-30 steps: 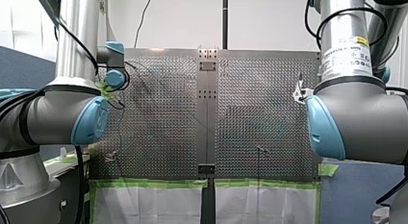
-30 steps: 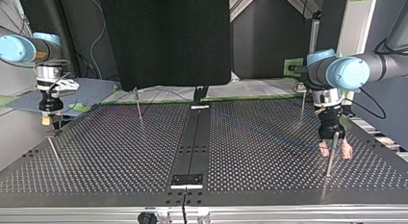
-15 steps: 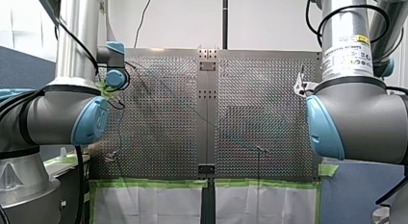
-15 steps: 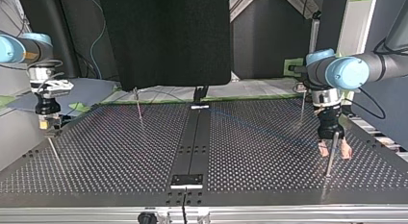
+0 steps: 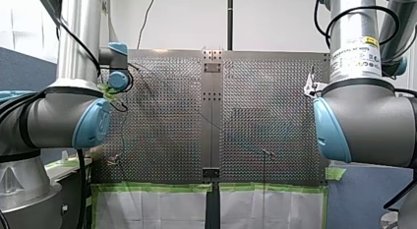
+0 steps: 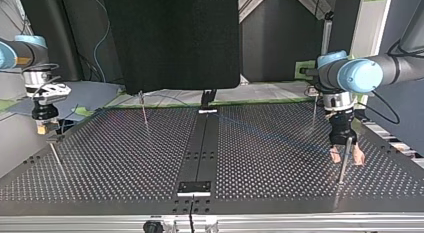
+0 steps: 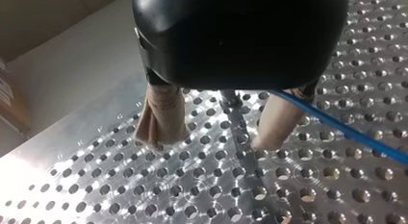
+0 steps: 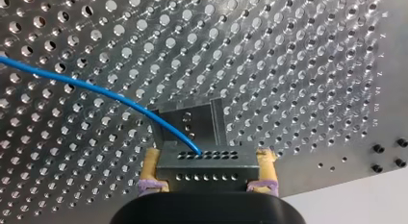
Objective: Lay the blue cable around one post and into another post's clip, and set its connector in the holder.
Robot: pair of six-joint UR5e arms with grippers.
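My right gripper (image 8: 204, 183) is shut on a dark grey connector (image 8: 204, 165), its yellow pads pressing both ends. The blue cable (image 8: 96, 92) leaves the connector's face and curves away over the perforated plate. Just ahead of the connector a small metal holder (image 8: 187, 120) stands on the plate. In the top view my right gripper (image 6: 42, 127) hangs above the plate's left edge. My left gripper (image 6: 344, 154) stands open at the right, its beige pads (image 7: 161, 118) on either side of a thin post (image 6: 342, 165). The blue cable (image 7: 346, 130) runs past one pad.
More thin posts stand on the plate: one at the top view's back left (image 6: 145, 110), one at the back right (image 6: 314, 113), one near the left front (image 6: 56, 158). A black centre strip (image 6: 200, 148) divides the plate. The big arm elbows (image 5: 364, 126) block the front view's sides.
My right gripper has moved toward the top view's left and slightly downward, with the connector still in it. My left gripper has barely moved around its post.
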